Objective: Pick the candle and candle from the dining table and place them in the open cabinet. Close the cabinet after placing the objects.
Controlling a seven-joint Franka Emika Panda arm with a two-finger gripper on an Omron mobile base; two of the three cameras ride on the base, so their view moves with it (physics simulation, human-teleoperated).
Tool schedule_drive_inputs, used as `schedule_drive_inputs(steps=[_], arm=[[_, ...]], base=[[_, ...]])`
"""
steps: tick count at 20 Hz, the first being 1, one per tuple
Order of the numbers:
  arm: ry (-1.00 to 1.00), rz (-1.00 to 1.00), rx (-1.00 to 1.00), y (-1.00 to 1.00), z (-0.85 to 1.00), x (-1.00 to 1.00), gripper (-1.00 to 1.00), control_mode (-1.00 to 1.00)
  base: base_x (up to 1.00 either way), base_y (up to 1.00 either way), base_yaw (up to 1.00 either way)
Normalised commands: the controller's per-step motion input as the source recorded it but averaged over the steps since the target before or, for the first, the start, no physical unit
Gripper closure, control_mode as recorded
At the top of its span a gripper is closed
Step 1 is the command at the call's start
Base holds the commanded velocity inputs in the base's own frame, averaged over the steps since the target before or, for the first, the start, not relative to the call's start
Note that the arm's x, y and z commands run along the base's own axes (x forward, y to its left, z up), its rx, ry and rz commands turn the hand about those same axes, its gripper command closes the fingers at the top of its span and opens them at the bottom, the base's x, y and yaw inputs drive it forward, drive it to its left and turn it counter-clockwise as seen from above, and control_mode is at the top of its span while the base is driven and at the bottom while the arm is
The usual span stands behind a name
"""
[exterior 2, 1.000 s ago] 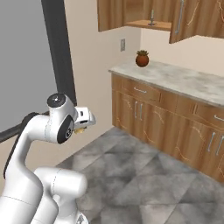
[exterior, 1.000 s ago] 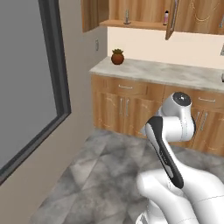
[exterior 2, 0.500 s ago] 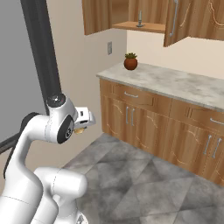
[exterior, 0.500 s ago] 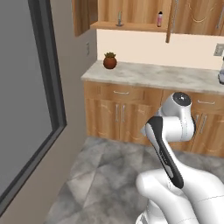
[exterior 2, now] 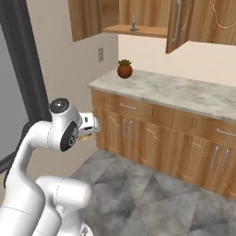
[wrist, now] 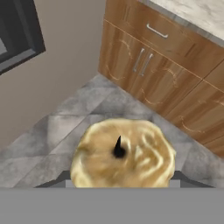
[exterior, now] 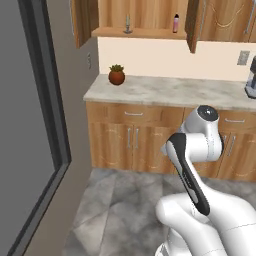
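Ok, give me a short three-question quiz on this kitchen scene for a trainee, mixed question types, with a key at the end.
1. True or false: the slim taper candle already stands on the shelf of the open cabinet.
2. Multiple choice: what does the gripper hold in the hand view? A) a pink bottle B) a stubby golden-tan candle C) a potted plant
3. Short answer: what sits at the left end of the marbled counter?

Key: 1 true. 2 B. 3 a small potted plant in a round reddish-brown pot.
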Motion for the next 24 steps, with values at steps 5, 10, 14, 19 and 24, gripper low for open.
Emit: schedule_drive_inputs(steps=[5,10,14,19,24], arm=[[0.00,0.00,0.00,0.00,0.00,0.00,1.00,1.00],[0.00,0.00,0.00,0.00,0.00,0.00,1.00,1.00],[0.00,0.00,0.00,0.00,0.00,0.00,1.00,1.00],[0.00,0.00,0.00,0.00,0.00,0.00,1.00,1.00],[0.00,0.00,0.00,0.00,0.00,0.00,1.00,1.00]], base=[[0.65,0.30,-0.25],[0.65,0.30,-0.26],[0.65,0.30,-0.27],[0.63,0.32,-0.26],[0.58,0.36,-0.26]])
